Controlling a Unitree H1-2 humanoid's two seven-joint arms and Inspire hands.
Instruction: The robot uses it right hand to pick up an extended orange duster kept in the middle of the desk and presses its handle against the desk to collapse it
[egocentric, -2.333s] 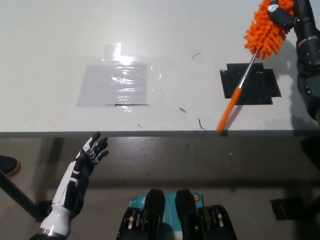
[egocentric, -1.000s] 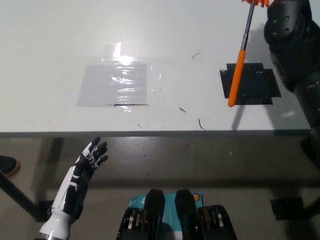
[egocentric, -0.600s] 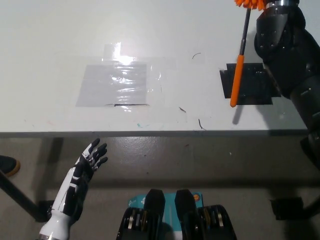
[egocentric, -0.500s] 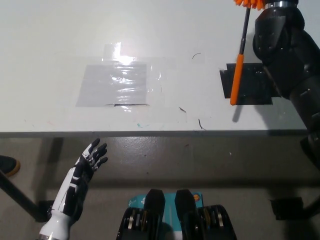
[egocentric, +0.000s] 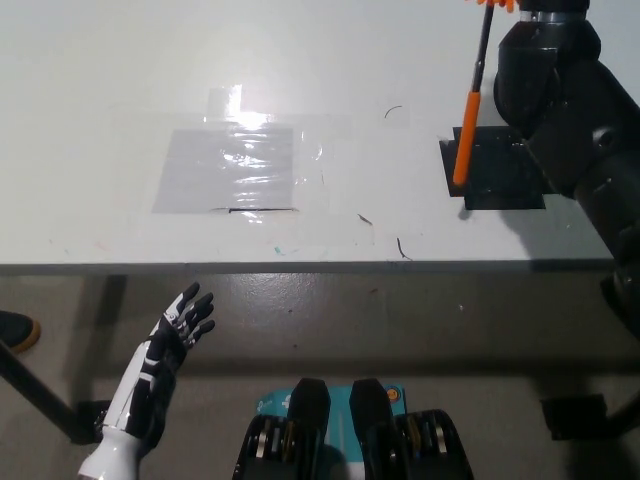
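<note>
1. Head view: the handle tip of the duster (egocentric: 468, 130) is hanging over or near the black patch (egocentric: 497, 168) on the table (egocentric: 100, 120). If it is pressed down at a slant, the tip may be skidding sideways instead of telescoping in.
2. The long axis is running near-upright, leaning slightly, orange handle down, fluffy head up and cut off at the top edge.
3. The right hand is out of frame above the black right arm (egocentric: 565, 100); its grip cannot be told.
4. The left hand (egocentric: 178, 330) is resting low, below the table edge, fingers spread and holding nothing.
</note>
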